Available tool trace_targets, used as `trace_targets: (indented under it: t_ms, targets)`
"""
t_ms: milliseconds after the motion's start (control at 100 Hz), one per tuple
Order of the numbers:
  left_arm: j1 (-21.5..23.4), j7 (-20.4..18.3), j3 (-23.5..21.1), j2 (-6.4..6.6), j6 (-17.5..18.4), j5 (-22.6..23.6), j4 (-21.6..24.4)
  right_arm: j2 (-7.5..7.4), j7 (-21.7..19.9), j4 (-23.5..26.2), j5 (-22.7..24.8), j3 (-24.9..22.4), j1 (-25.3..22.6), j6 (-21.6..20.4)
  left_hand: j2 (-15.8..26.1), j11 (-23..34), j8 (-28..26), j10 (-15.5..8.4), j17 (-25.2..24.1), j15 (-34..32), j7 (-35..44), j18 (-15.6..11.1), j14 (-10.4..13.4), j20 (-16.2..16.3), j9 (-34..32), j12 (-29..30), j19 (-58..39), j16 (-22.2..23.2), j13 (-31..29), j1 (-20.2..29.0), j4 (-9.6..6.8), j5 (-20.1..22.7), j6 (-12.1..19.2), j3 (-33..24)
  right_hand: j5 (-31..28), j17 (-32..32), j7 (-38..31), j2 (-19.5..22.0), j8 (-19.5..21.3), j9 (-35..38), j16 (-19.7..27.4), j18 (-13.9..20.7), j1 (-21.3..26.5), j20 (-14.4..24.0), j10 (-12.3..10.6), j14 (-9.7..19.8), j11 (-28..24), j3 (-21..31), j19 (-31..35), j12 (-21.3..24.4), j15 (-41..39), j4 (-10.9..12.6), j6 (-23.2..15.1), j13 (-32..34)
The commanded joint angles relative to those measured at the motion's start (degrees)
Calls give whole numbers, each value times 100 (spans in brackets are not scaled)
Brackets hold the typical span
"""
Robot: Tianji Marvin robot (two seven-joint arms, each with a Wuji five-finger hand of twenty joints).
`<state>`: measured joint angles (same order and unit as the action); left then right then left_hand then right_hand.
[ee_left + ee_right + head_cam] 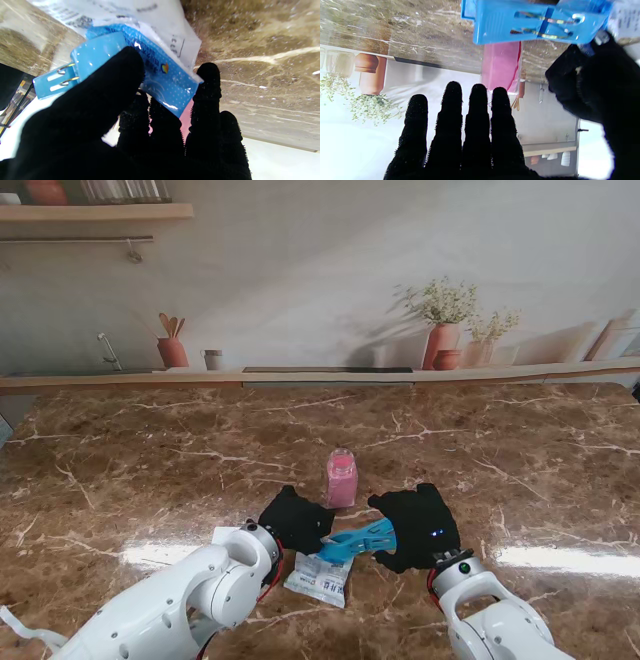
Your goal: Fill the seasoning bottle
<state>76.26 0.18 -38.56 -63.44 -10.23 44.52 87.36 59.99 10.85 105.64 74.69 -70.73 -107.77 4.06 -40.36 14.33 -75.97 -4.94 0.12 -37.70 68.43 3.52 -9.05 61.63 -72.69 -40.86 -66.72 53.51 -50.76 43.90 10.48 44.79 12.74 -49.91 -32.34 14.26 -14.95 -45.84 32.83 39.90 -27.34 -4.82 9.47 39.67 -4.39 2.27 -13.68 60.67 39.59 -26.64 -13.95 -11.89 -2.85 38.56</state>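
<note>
The pink seasoning bottle (341, 478) stands upright on the marble table (120, 480), just beyond both black-gloved hands. Nearer to me, the left hand (295, 518) grips a seasoning bag (322, 576) shut with a blue clip (358, 540). The left wrist view shows the thumb (110, 82) pressed on the clip. The right hand (418, 526) has straight fingers (477, 120); whether it pinches the clip I cannot tell.

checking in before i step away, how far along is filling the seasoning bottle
Nearly finished. Done: the left robot hand holds the seasoning packet at its clipped top. In hand: the blue clip seals the packet, with the right robot hand at its handle end, fingers extended. Left: let go of the clipped packet and draw the hands back; the pink bottle stands farther from me.
</note>
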Motion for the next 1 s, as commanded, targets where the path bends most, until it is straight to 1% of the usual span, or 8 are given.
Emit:
trace_targets:
  t_ms: [0,100,240,410,640,830,860,990]
  targets:
    - [36,-187,-32,38,-56,35,58,48,8,-24,-189,-27,12,57,62,-103,-58,-114,-240,-7,60,81,89,-98,-275,35,110,52,203,-59,-103,-70,211,-97,145,29,-17,84,-61,-69,170,55,63,-135,124,-97,51,-75,-150,83,99,290,170,-88]
    - [111,-332,-151,101,51,123,140,102,171,-93,-506,-45,100,58,15,-168,312,-14,-471,381,-301,164,30,-192,42,99,434,-42,704,-89,101,-357,218,340,201,203,-17,101,-70,-126,247,241,117,-362,165,-108,69,-120,-264,130,138,320,257,-58]
    - [287,-462,-386,181,304,301,288,196,348,-223,-1101,-37,308,-33,111,965,1257,269,-494,1090,-1012,362,1,-503,1903,1568,1539,-486,1536,-613,78,-922,58,723,380,359,28,-4,-89,-310,489,450,150,-832,260,-114,136,-19,-389,277,264,303,431,-77]
    - [605,-325,-745,197,506,458,492,278,409,-272,-1595,-66,519,-116,417,811,2741,393,-509,1496,-2104,324,-3,-667,2771,1772,2616,-855,2057,-1345,-388,-1363,-370,646,649,399,146,-256,-136,-604,794,548,114,-1395,348,-144,178,205,-462,449,420,249,634,-267]
    - [1142,111,-1324,139,619,457,824,348,121,-359,-2454,-189,800,-533,616,583,5369,560,-440,1747,-4066,141,-26,-1197,3419,1950,3446,-1075,2360,-1440,-471,-1188,-842,1181,1380,139,573,-851,-297,-1367,1204,619,-15,-2015,605,-245,420,680,-566,904,641,86,1105,-811]
    - [1508,250,-1779,102,570,361,1122,410,-201,-618,-3467,-247,1150,-1036,788,324,5854,650,-284,2426,-4373,7,143,-2059,3941,2291,3448,-1969,2541,-1415,-526,-1123,-1055,1616,1933,-125,759,-1036,-273,-2048,1416,717,-133,-2375,729,-262,383,853,-806,1114,732,-11,1356,-1321]
    - [1555,231,-1847,99,555,316,1164,417,-266,-680,-3639,-245,1222,-1122,840,302,5927,664,-290,2475,-4423,-6,168,-2504,4040,2392,3198,-2232,2599,-1379,-553,-1125,-1097,1757,2023,-163,790,-1048,-272,-2141,1432,733,-150,-2396,737,-253,404,862,-823,1134,750,-16,1390,-1390]
    - [1692,367,-2041,49,508,99,1213,425,-699,-990,-4489,-220,1528,-1464,924,206,6075,689,-254,2644,-4681,-58,223,-3313,4270,2602,2866,-2585,2739,-1407,-570,-1194,-1253,1996,2502,-401,913,-1119,-159,-2621,1563,807,-160,-2552,793,-220,375,955,-988,1182,833,-60,1518,-1798]
